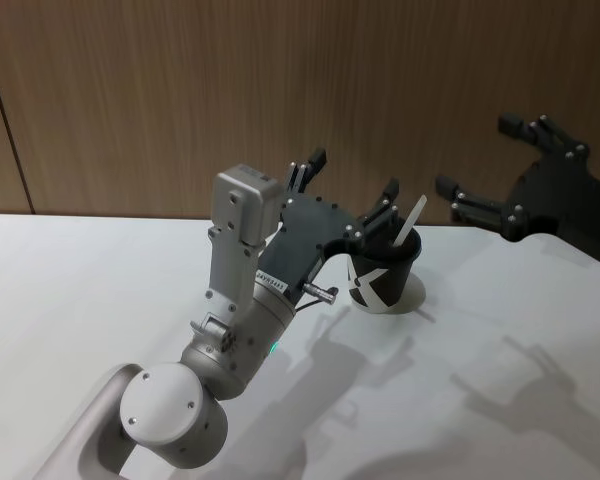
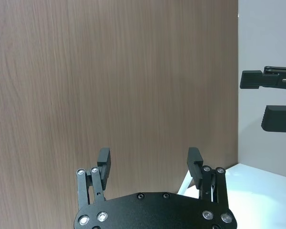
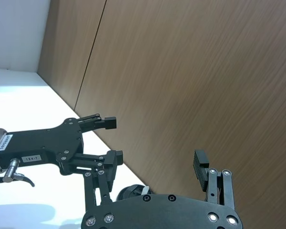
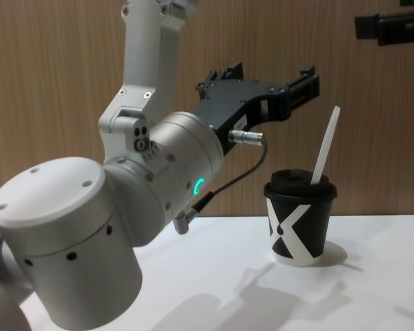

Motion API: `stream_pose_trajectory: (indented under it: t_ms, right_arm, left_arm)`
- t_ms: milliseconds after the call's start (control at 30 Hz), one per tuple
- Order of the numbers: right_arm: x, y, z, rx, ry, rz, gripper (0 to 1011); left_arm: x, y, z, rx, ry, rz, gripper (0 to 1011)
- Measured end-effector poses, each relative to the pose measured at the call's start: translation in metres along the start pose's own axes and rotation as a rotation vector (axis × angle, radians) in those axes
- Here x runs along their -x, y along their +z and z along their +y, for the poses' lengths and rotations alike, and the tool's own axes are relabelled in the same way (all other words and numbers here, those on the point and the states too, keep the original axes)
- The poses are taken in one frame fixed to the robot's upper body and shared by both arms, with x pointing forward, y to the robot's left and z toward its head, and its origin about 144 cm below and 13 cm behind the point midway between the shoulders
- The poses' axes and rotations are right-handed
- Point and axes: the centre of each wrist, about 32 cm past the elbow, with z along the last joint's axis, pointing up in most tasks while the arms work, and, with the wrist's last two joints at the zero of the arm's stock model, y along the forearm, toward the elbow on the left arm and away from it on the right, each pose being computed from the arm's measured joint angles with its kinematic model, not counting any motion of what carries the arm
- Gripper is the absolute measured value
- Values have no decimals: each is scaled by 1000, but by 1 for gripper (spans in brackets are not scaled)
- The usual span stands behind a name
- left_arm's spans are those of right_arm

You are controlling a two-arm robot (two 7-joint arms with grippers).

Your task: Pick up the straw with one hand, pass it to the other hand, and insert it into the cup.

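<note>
While the cup point(image 1: 382, 278) stood upright on the white tabletop point(image 1: 100, 290), the straw point(image 1: 411, 219) was seen already seated in it, its lower end passed through the black domed lid point(image 4: 294, 181) and its upper part leaning up and away toward the robot's right. In the chest view the straw point(image 4: 326, 146) rose well above the rim, and the bold white X-like mark faced the camera on the cup point(image 4: 298, 232). The left claw point(image 1: 352, 186), carried on the bulky silver-grey arm point(image 1: 242, 290) with a green glowing ring point(image 4: 198, 186) and a grey cable point(image 4: 243, 172), was held above and to the left of the cup, its fingers spread apart and clamped on nothing; the straw was not touched by it. From the left wrist view the same claw point(image 2: 150, 162) was shown with a wide gap between its fingers, against the wooden wall panel point(image 2: 114, 86). The right claw point(image 1: 508, 170), small and all black, was held higher and well apart from the cup on the robot's right, near the wall, its fingers likewise apart and nothing gripped. In the right wrist view that claw point(image 3: 158, 167) was seen spread, with the left claw point(image 3: 112, 140) farther off beyond it.
</note>
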Motion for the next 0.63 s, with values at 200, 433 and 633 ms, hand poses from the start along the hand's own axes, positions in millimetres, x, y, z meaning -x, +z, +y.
stream_pose_trajectory:
  t_ms: [200, 433, 633]
  right_arm:
    - [0, 0, 0, 1, 1, 2, 1001]
    - [0, 1, 0, 1, 2, 4, 1001]
    - [0, 1, 1, 2, 2, 5, 1001]
  left_arm:
    - [0, 0, 0, 1, 0, 0, 1003]
    - [0, 0, 0, 2, 0, 0, 1003]
    - [0, 0, 1, 2, 1, 0, 1003]
